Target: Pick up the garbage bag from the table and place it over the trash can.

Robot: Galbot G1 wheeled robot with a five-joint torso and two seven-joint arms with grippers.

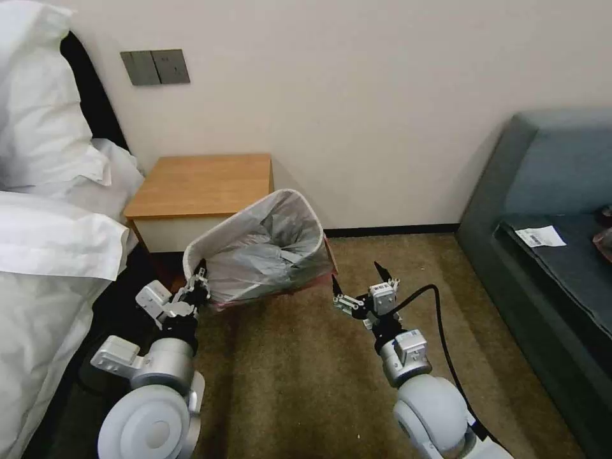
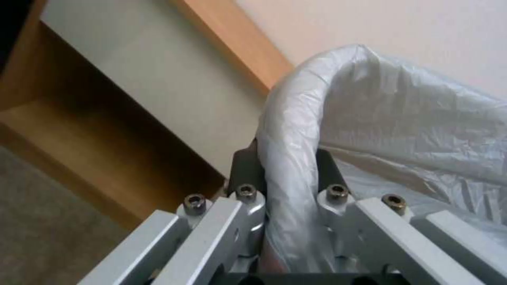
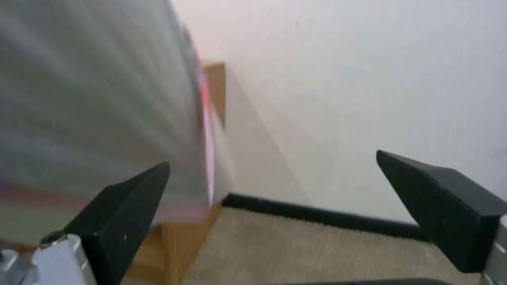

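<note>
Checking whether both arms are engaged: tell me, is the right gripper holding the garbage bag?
No. In the head view the right gripper hangs open beside the trash can, its fingers clear of the garbage bag.

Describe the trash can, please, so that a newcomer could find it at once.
Start at the wooden table against the wall; the trash can is just in front of it, tilted. Alone here it is lined with the garbage bag, and the left pincer clamps its rim.

No legible text; printing on the paper slip [image 1: 540,236] too small
</note>
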